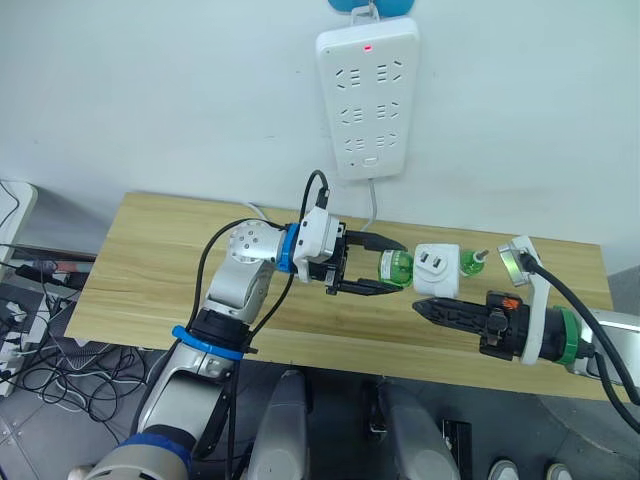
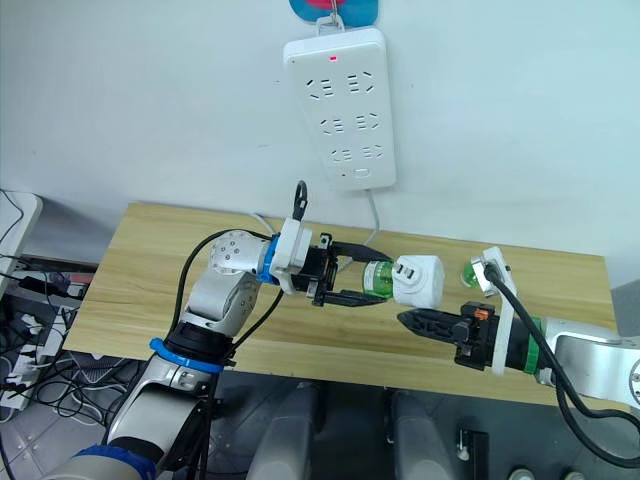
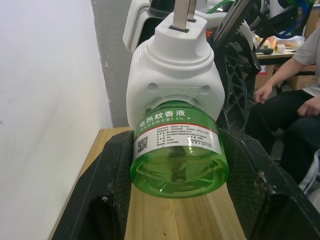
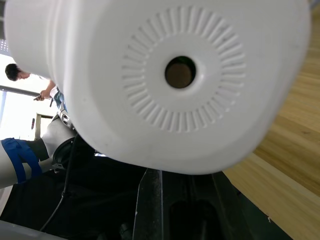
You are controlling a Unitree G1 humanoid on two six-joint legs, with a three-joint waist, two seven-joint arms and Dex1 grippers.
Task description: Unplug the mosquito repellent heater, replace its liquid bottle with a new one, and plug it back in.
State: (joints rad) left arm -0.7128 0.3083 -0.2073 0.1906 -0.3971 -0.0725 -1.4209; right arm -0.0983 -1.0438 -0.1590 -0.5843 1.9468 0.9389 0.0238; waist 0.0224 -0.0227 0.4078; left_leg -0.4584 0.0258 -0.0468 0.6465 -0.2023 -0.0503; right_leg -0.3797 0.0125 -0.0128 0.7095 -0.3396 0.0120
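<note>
Above the table (image 1: 150,260), the left hand (image 1: 385,269) grips the green bottle (image 1: 398,267) in the heater (image 1: 437,271); right hand (image 1: 425,305) closed beneath the heater.

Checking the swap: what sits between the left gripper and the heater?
Head views: green bottle, held by left gripper and joined to heater.

Left arm bent at the elbow, forearm reaching rightward over the table; left gripper (image 1: 385,266) horizontal, fingers (image 3: 112,190) parted and pressed on the bottle (image 3: 179,150). Right arm extended leftward, low; right gripper (image 1: 425,307) horizontal under the heater (image 1: 437,270), fingers together.
</note>
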